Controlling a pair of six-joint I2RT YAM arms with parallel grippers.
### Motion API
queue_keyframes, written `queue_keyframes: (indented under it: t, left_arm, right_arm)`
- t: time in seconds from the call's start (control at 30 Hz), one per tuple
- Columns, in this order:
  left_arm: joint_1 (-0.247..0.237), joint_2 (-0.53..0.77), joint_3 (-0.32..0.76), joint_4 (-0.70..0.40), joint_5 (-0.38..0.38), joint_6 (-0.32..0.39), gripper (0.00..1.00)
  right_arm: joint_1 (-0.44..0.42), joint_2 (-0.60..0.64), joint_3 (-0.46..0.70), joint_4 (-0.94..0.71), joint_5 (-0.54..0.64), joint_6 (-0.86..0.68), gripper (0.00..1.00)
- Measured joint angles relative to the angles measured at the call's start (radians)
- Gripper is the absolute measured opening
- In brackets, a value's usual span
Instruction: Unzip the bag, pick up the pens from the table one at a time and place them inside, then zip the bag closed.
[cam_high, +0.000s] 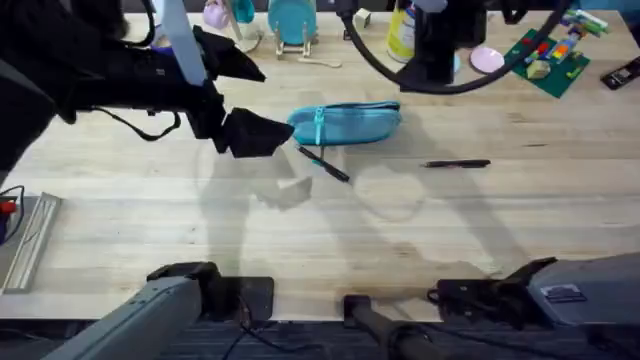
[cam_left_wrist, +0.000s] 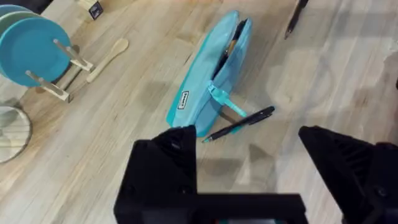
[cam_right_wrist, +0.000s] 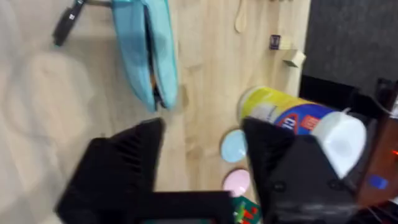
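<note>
Our left gripper (cam_left_wrist: 249, 165), fingers wide, hangs high and to the left of the near pen (cam_left_wrist: 241, 124), lying crosswise beside the unzipped bag (cam_left_wrist: 214, 78).

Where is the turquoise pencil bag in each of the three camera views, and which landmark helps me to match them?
Overhead: the bag lies at upper centre, just right of the left gripper.
Left wrist: upper centre, lying diagonally, its zipper open.
Right wrist: upper left, running down from the top edge, zipper open.
Shared landmark: the pen touching the bag; also the wooden spoon.
</note>
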Motion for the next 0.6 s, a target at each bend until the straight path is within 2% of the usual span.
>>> queue_keyframes:
  t: [0.1, 0.2, 0.27, 0.47, 0.6]
  left_arm:
    - [0.000, 0.000, 0.000, 0.000, 0.000, 0.000, 0.993]
    - [0.000, 0.000, 0.000, 0.000, 0.000, 0.000, 0.993]
    - [0.000, 0.000, 0.000, 0.000, 0.000, 0.000, 0.992]
    - [0.000, 0.000, 0.000, 0.000, 0.000, 0.000, 0.993]
    - [0.000, 0.000, 0.000, 0.000, 0.000, 0.000, 0.992]
  right_arm:
    - [0.000, 0.000, 0.000, -0.021, -0.035, 0.002, 0.504]
    - [0.000, 0.000, 0.000, -0.030, -0.078, 0.004, 0.096]
    - [0.000, 0.000, 0.000, -0.030, -0.112, 0.004, 0.039]
    - [0.000, 0.011, 0.000, -0.041, -0.198, 0.004, 0.030]
    - [0.000, 0.062, 0.000, -0.049, -0.222, 0.018, 0.030]
